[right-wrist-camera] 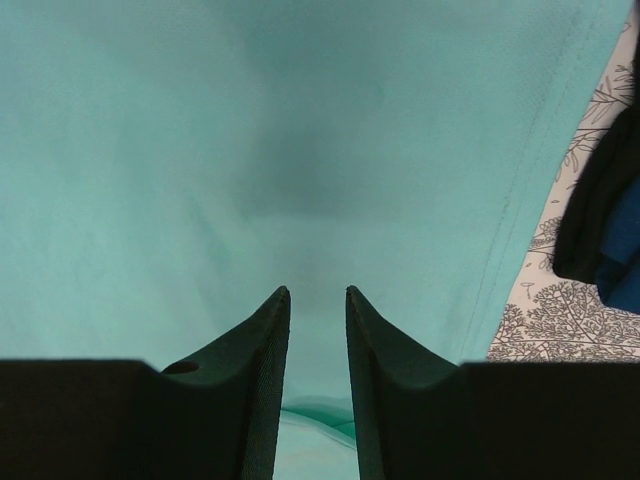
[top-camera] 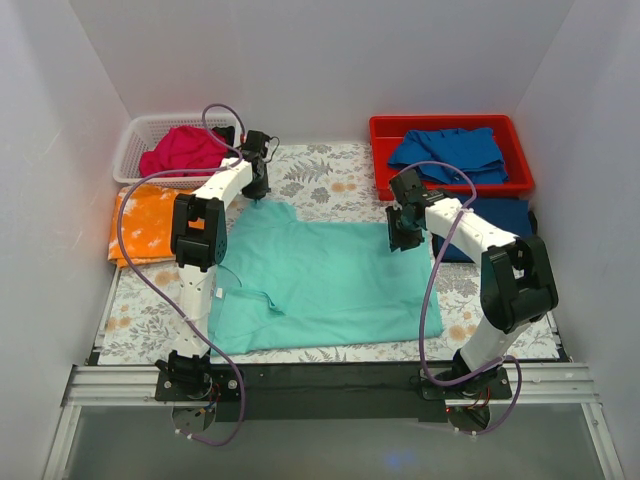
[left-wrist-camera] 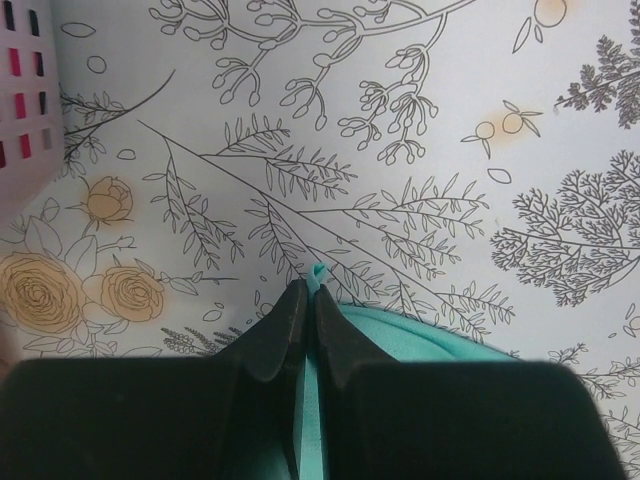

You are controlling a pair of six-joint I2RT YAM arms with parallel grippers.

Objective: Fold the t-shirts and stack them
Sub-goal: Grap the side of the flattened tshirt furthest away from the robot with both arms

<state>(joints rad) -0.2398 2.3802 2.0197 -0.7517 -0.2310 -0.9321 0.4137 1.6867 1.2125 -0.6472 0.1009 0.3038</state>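
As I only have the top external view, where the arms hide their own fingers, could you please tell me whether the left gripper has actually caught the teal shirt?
Observer: Yes. In the left wrist view the left gripper is shut on a thin fold of the mint-teal shirt, and the fold pokes out past its tips.
Operator: Thank you. Is the right one gripping as well?
Observer: No. The right gripper has its jaws apart over the shirt, with flat cloth showing in the gap.
Operator: Is it near the shirt's edge?
Observer: Yes. In the right wrist view the hem runs along the right side of the picture, with the fern-printed sheet beyond it.
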